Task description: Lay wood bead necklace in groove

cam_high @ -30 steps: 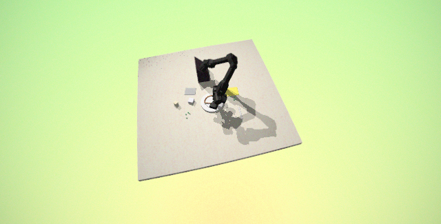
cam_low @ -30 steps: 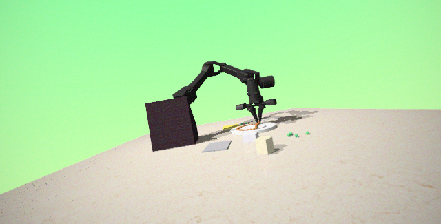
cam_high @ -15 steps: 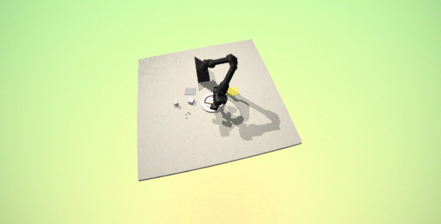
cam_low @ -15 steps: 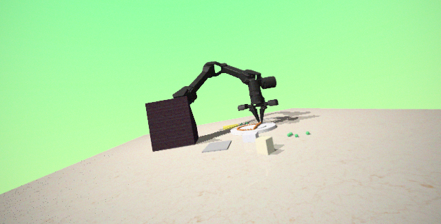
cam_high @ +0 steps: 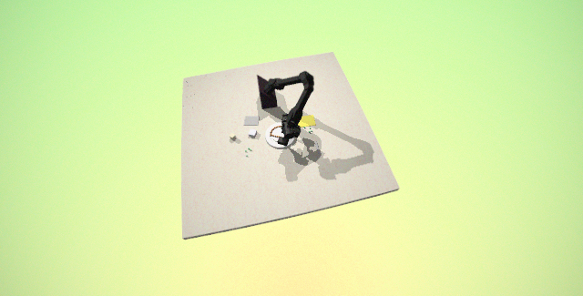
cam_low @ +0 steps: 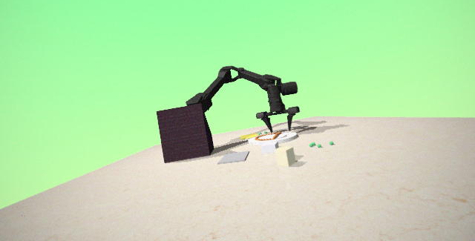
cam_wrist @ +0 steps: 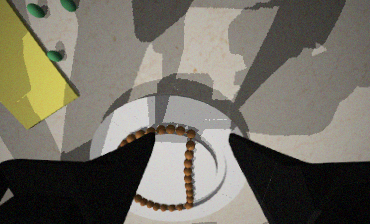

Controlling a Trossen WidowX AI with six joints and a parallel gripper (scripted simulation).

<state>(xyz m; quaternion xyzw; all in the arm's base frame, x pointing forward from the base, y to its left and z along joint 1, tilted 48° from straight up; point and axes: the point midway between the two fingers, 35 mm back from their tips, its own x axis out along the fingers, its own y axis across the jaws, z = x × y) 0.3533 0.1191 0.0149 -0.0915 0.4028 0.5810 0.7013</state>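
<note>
The round bead board [cam_high: 269,140] [cam_low: 253,142] [cam_wrist: 128,115] is white and lies flat under my gripper. The wood bead necklace [cam_high: 271,131] [cam_low: 276,136] [cam_wrist: 188,163] lies on it as a brown loop. In the wrist view its far side curves along the board, while its right side runs nearly straight across the inner disc, inside the groove's right arc [cam_wrist: 225,172], which shows bare. The necklace's left part is hidden behind the left finger. My gripper [cam_low: 280,131] [cam_wrist: 192,136] is open, its fingertips just above the board on either side of the straight stretch of beads, holding nothing.
A yellow plate [cam_high: 308,120] [cam_wrist: 51,95] lies beside the board. A white block [cam_high: 252,134] [cam_low: 269,147], a cream block [cam_high: 232,137] [cam_low: 285,156] and a grey plate [cam_high: 251,120] [cam_low: 234,157] lie on its other side. Several green beads [cam_low: 319,145] [cam_wrist: 54,56] are scattered around. A dark box [cam_low: 183,133] stands by the arm's base.
</note>
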